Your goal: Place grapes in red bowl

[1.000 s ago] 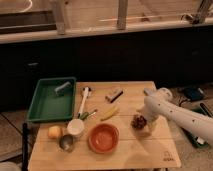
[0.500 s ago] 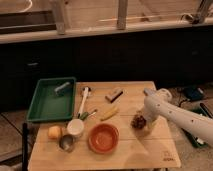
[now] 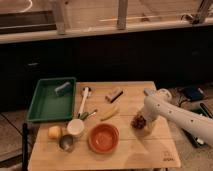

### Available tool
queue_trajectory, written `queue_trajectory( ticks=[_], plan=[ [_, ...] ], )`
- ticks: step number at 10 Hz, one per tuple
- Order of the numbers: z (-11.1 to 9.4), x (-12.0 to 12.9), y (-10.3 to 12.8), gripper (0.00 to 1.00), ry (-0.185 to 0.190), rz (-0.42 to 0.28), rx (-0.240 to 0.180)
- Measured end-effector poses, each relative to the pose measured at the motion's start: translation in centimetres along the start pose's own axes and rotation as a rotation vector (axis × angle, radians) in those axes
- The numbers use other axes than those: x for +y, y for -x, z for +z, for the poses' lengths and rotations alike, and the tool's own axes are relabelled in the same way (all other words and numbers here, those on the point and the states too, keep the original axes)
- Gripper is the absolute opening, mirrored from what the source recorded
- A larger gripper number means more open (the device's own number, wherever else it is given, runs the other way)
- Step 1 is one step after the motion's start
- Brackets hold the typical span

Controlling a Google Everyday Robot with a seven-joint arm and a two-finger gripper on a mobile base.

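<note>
The grapes point(image 3: 138, 121) are a small dark red-purple bunch on the wooden table point(image 3: 125, 155), right of centre. My gripper point(image 3: 142, 121) is at the end of the white arm reaching in from the right and sits right at the grapes. The red bowl point(image 3: 103, 138) is a round orange-red dish on the table, to the left of the grapes and a little nearer the front. It looks empty.
A green tray point(image 3: 44, 107) with a blue-grey object point(image 3: 63, 89) stands at the back left. A white cup point(image 3: 76, 127), a grey metal cup point(image 3: 66, 142) and a yellow-orange fruit point(image 3: 54, 132) sit left of the bowl. A white-handled utensil point(image 3: 84, 100), a yellow piece point(image 3: 110, 114) and a small bar point(image 3: 114, 94) lie mid-table.
</note>
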Motion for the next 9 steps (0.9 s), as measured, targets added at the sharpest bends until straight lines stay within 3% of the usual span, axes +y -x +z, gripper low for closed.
queue_trajectory(
  ticks=[5,7,9],
  plan=[
    [-0.4,0.0,0.2,0.35,0.001,-0.003,-0.001],
    [-0.8,0.0,0.1,0.15,-0.004,-0.001,0.000],
    [-3.3,0.1,-0.5,0.01,-0.023,0.009,0.002]
  ],
)
